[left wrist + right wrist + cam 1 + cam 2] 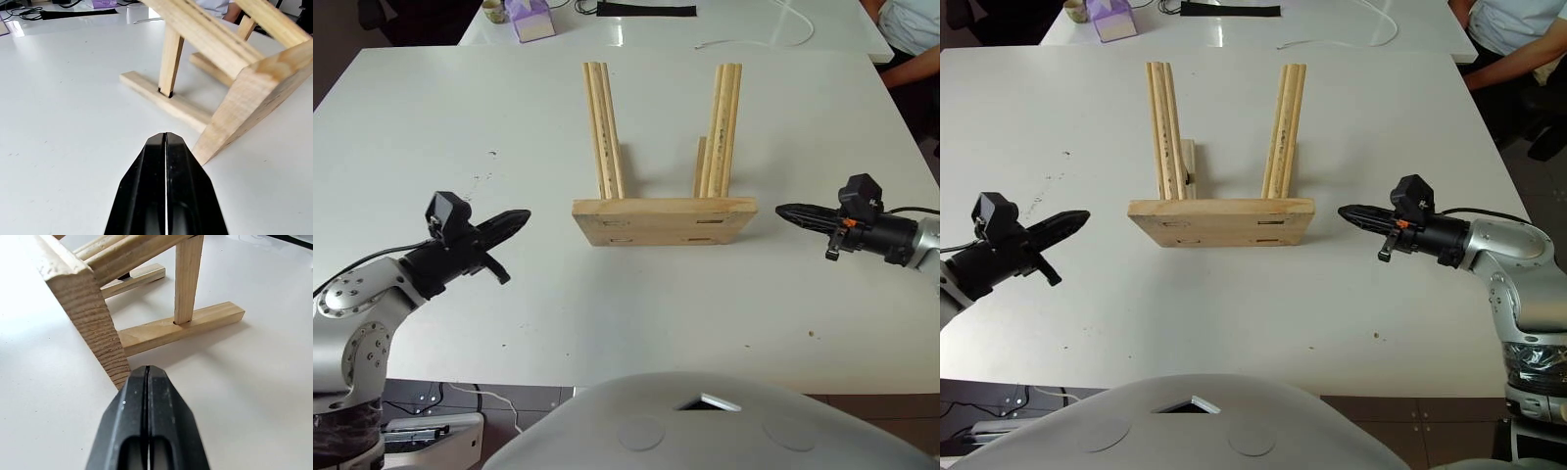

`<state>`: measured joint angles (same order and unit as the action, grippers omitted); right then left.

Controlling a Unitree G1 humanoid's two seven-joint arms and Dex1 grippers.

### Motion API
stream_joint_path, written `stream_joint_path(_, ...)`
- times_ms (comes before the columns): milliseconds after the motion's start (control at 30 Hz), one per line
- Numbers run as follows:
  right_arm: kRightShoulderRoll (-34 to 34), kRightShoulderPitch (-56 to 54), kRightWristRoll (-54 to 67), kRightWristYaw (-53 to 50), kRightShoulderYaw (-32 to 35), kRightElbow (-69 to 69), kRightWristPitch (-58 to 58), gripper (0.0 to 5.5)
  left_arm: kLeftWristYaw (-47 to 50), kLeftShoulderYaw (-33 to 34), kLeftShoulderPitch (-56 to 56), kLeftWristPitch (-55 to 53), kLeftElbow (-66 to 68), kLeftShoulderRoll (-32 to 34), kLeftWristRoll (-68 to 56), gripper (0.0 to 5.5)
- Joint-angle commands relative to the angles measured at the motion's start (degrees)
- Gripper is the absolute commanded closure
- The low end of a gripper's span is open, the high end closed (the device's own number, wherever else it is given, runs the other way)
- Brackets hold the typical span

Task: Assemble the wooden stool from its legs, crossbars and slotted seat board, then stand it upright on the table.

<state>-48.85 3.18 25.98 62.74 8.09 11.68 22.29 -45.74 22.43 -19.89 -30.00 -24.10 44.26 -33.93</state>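
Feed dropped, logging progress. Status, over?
Left gripper shut, empty, left of stool. Right gripper shut, empty, right of it. Stool assembled, lying on its side. Purple box far behind, on another table.

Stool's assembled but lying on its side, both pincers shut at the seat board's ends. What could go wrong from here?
1. Shut, the left pincer and right pincer can only push the seat board; it may slide on the table instead of tipping upright.
2. The crossbar looks merely slotted into the leg; levering might loosen it.
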Motion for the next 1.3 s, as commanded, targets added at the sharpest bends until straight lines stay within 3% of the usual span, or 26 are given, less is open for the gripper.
stream_joint_path(33, 0.03, -2.01, -3.83, 2.74, -5.59, -1.79, -3.90, 5.02, -1.90, -8.76, 1.48, 5.83, 3.80, 0.10, 7.97, 4.99)
stream_joint_path(200, -0.08, -3.64, -7.53, 4.29, -8.32, -8.27, -8.08, 4.39, -3.68, -13.87, 3.44, 14.14, 10.23, 1.31, 16.03, 4.34)
stream_joint_path(633, 2.13, -5.59, -8.90, 6.03, -12.05, -9.47, -9.96, 2.44, -7.09, -17.04, 7.00, 19.12, 11.13, -0.71, 16.48, 2.33)
stream_joint_path(1033, 7.57, -15.90, -13.54, 9.24, -19.73, -19.53, -14.73, 2.44, -16.20, -28.47, 25.49, 35.03, 32.04, -3.90, 24.29, 2.33)
stream_joint_path(1300, 10.36, -22.51, -16.93, 13.44, -23.67, -28.62, -19.37, 2.44, -22.62, -31.07, 27.66, 36.55, 34.18, -4.69, 22.94, 2.33)
